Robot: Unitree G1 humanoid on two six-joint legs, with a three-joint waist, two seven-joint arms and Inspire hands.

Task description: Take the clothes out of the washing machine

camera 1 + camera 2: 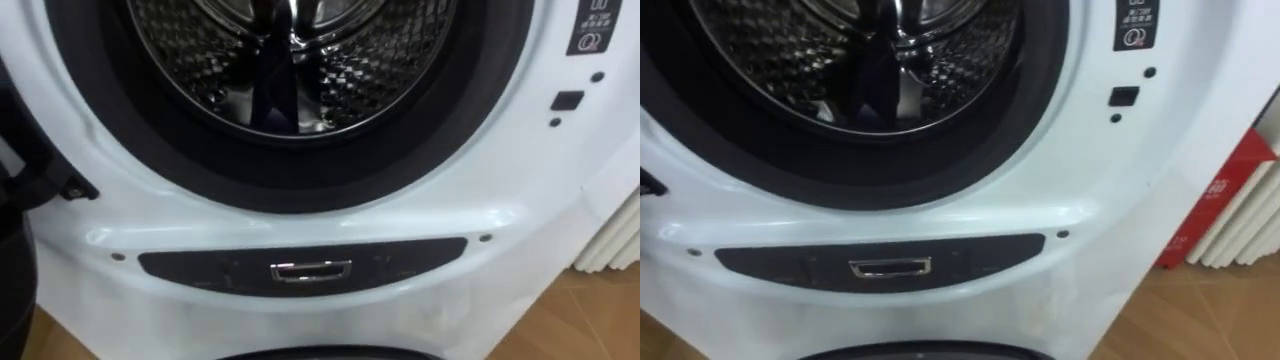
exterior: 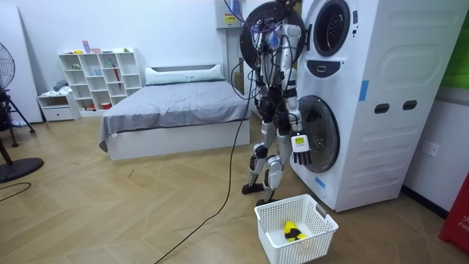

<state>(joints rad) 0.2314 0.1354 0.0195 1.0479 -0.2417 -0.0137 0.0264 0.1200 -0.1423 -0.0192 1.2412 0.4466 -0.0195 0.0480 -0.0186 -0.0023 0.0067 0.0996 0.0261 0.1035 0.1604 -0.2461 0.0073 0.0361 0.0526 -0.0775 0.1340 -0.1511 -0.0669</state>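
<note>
The right robot hand (image 2: 301, 149) hangs at the robot's side with its fingers slack and straight, holding nothing, just in front of the round lower door (image 2: 320, 132) of the stacked washing machine (image 2: 381, 73). The robot stands upright close against the machine, facing the upper drum (image 1: 300, 60), whose door (image 2: 256, 44) stands swung open on the robot's left. The part of the drum that shows is bare patterned steel. One dark upright shape (image 1: 272, 85) stands against it, and I cannot tell whether that is a garment or a rib of the drum. On the floor (image 2: 146, 205) near the robot's feet sits a white basket (image 2: 321, 238) with a yellow piece of clothing (image 2: 291, 228) and something dark (image 2: 299, 236) beside it inside. Judging from that, at least one pick looks delivered, and the task seems well along. What is left turns on whether the drum holds more. If the dark shape is cloth, one more reach and a drop into the basket remain.
</note>
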